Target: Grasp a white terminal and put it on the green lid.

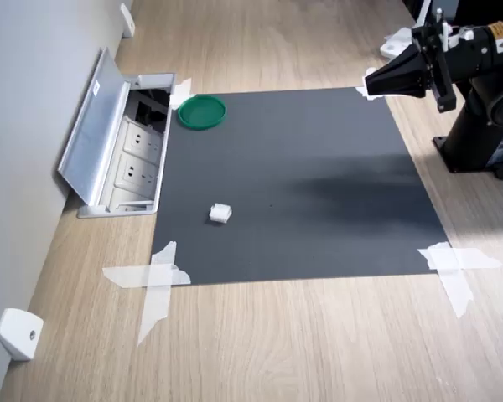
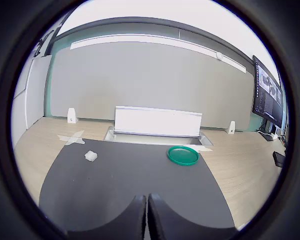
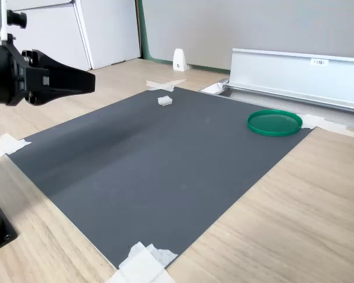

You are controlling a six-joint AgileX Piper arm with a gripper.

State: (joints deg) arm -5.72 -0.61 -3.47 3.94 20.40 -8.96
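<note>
Taking the dark mat [image 1: 302,184] as the landmark and reading the first exterior view from left to right: a small white wedge-shaped piece [image 1: 18,333] sits on the wooden surface [image 1: 318,343] well off the mat's near-left corner, by the wall. Just beside the mat's left edge an open power-socket box [image 1: 121,155] is sunk into the surface, its metal flap tilted up toward the wall. A cross of white tape [image 1: 155,280] pins the mat's near-left corner. The green lid [image 1: 202,111] lies flat at the mat's far-left corner, close to the socket box, with nothing on it. The white terminal [image 1: 220,213] rests on the mat near its left edge, toward the front, well apart from the lid. More tape [image 1: 453,264] holds the near-right corner. Above the mat's far-right corner hangs the black pincer [image 1: 370,84], clear of the mat and of both task things; in the wrist view its two fingers [image 2: 136,220] lie pressed together with only a thin seam between them, and it has hold of nothing.
</note>
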